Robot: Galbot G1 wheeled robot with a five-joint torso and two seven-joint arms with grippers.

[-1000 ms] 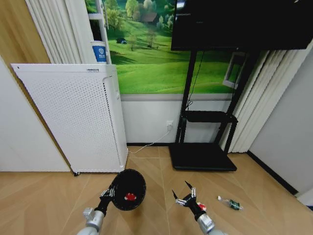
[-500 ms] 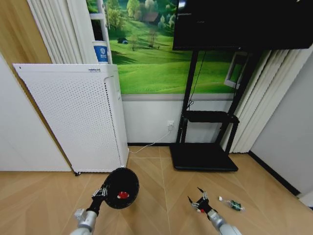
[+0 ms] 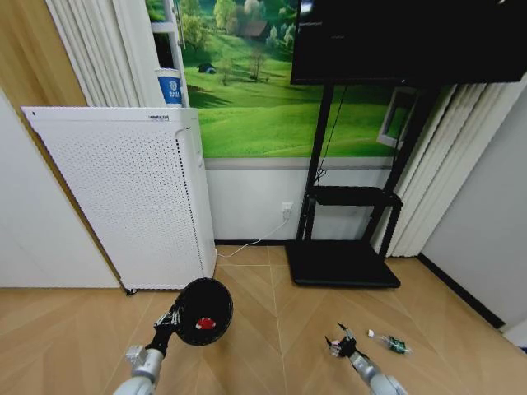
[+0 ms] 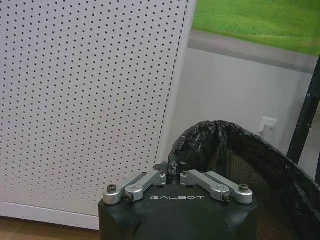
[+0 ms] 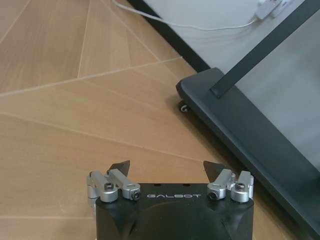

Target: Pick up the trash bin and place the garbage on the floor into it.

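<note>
Garbage, the green-and-white bottle piece [image 3: 388, 342], lies on the floor at about two o'clock from the spread, empty right gripper [image 3: 341, 343], its long axis roughly crosswise (left gripper [image 3: 170, 318] pinches the trash bin [image 3: 204, 300] rim, farther off)

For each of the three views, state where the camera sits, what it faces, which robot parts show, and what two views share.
Head: high, looking down at the trash bin, left pincer, right pincer and green-and-white piece.
Left wrist: behind the left pincer clamping the bin's rim, facing the white appliance.
Right wrist: behind the open right pincer, facing floor and stand base.
Shared: head and left wrist both show bin and appliance.
</note>
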